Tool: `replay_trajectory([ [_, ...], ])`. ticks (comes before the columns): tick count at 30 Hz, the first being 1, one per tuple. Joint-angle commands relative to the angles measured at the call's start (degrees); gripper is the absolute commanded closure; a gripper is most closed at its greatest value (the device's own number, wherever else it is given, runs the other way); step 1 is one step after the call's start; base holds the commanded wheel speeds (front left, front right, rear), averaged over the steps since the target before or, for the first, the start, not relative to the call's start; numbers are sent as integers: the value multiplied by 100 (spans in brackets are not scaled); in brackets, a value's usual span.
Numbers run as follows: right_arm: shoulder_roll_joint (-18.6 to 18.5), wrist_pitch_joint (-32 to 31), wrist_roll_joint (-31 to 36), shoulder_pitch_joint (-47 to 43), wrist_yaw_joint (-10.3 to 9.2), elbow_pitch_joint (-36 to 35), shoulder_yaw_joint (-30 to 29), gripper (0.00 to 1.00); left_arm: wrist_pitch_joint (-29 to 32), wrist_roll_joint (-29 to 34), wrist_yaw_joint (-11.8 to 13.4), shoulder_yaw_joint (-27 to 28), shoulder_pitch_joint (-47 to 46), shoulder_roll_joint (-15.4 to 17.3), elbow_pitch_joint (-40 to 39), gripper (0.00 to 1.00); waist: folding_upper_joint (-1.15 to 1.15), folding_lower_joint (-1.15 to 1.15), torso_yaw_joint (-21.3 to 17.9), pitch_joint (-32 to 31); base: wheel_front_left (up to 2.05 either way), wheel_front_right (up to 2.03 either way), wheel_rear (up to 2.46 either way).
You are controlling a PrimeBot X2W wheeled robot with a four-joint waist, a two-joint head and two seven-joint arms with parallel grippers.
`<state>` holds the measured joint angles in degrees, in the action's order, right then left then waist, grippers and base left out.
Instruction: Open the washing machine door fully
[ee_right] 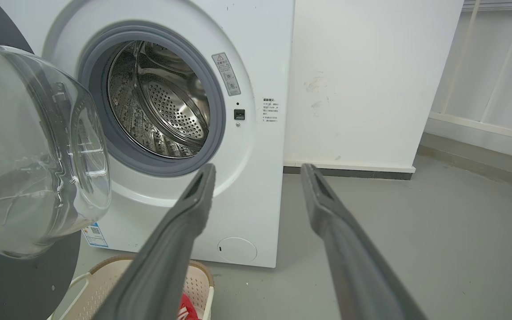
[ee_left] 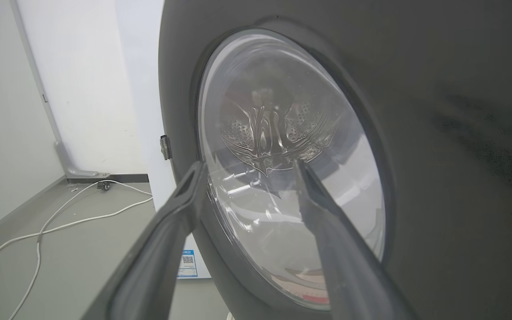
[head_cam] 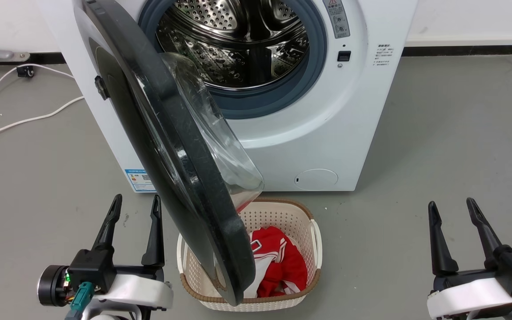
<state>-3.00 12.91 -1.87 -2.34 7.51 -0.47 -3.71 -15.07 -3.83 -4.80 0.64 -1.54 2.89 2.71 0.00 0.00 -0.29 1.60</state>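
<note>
Nearest the lens, the left gripper [head_cam: 137,198] was seen at the lower left with its two long dark fingers spread apart and nothing held between them. It was set just beside the outer face of the washing machine door [head_cam: 171,146]; whether they touched could not be told. A smooth, matt grey floor [head_cam: 438,133] was laid under everything, and a thin white cable [head_cam: 25,120] was looped across it at the far left. The door, round and glossy black, was found partway open at the left side of the washing machine [head_cam: 327,133]. Its edge was turned toward the camera and its bulging clear glass bowl [head_cam: 220,146] was faced to the right. Its lower rim was hung over a cream perforated plastic basket [head_cam: 278,215], in which red and white cloth [head_cam: 282,266] was heaped. Behind these, the boxy white machine was stood on the floor, its perforated steel drum [head_cam: 238,40] ringed by a grey rubber gasket [head_cam: 278,104]. At the lower right the right gripper [head_cam: 450,202] was likewise held spread and empty, well apart from the machine. A white wall [head_cam: 460,18] edged with a black skirting strip [head_cam: 460,50] was seen behind.
</note>
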Motion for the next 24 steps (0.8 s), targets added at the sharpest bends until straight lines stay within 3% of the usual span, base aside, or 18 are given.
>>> replay_trajectory([
  [1, 21, 22, -51, 16, -4, 28, -10, 0, -14, 15, -3, 15, -50, -2, -18, 0, 0, 0, -1, -1, 0, 0, 0],
  [8, 23, 72, -124, 85, -4, 131, -22, 0, -15, 56, -28, 12, -59, -2, -12, 0, 0, 0, 4, -4, 0, 0, 0],
  [9, 23, 71, -133, 95, -4, 141, -25, 0, -15, 63, -34, 9, -64, -2, -28, 51, 0, 0, 5, 0, 0, 0, 0],
  [10, 23, 68, -151, 107, -4, 153, -25, 0, -15, 69, -43, 10, -68, -2, -43, 93, 0, 0, 4, 1, 0, 0, 0],
  [11, 22, 74, -152, 116, -4, 158, -24, 0, -15, 68, -48, 11, -61, -2, -49, 100, 0, 0, 5, -1, 0, 0, 0],
  [16, 22, 102, -229, 129, -4, 196, -18, 0, -15, 33, -52, 37, -90, -2, -196, 100, 0, 0, 3, 25, 0, 0, 0],
  [24, 23, 78, -291, 84, -4, 253, -57, 0, -14, 131, 89, 196, -389, 2, -1489, 100, 0, 0, 42, -12, 0, 0, 0],
])
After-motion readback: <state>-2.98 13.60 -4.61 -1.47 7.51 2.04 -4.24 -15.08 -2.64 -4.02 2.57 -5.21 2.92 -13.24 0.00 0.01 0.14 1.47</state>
